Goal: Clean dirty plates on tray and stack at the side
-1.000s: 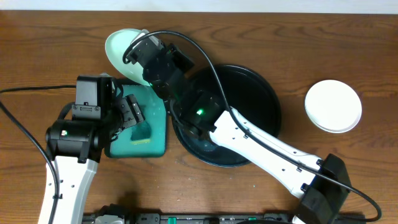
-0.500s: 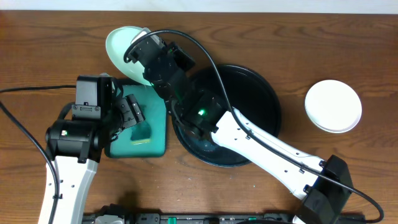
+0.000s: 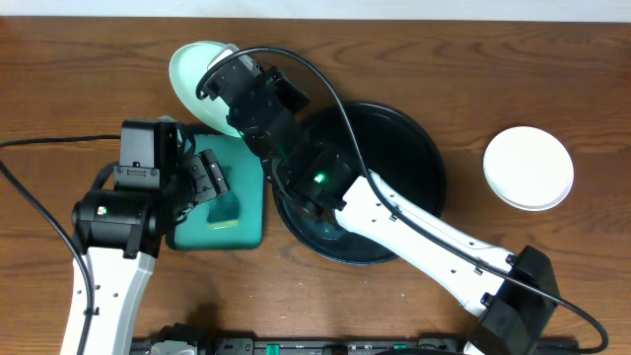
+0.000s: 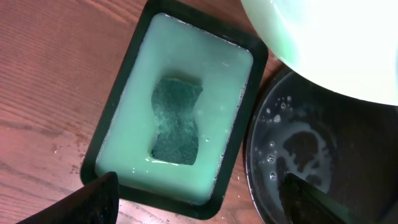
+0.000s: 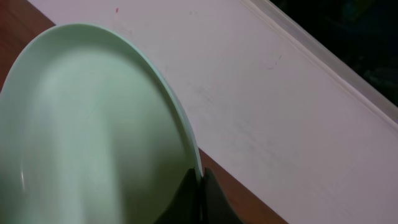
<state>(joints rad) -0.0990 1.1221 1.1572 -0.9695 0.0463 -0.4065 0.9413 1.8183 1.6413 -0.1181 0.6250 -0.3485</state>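
Robot lab, wooden table [image 3: 513, 59], two cabled arms [image 3: 424, 242]

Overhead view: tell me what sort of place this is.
Probably a robot test bench staged for dishwashing: a wooden table, a tub of milky water holding a sponge, a wet black tray.

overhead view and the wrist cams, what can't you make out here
1. Overhead: the right arm covers much of the black tray; anything under it is hidden.
2. Overhead: the white plate, one or a stack, is too small to tell.
3. Right wrist: the mint plate is cut off by the left and bottom edges.
4. Left wrist: the fingers of the left gripper are cut by the bottom edge.
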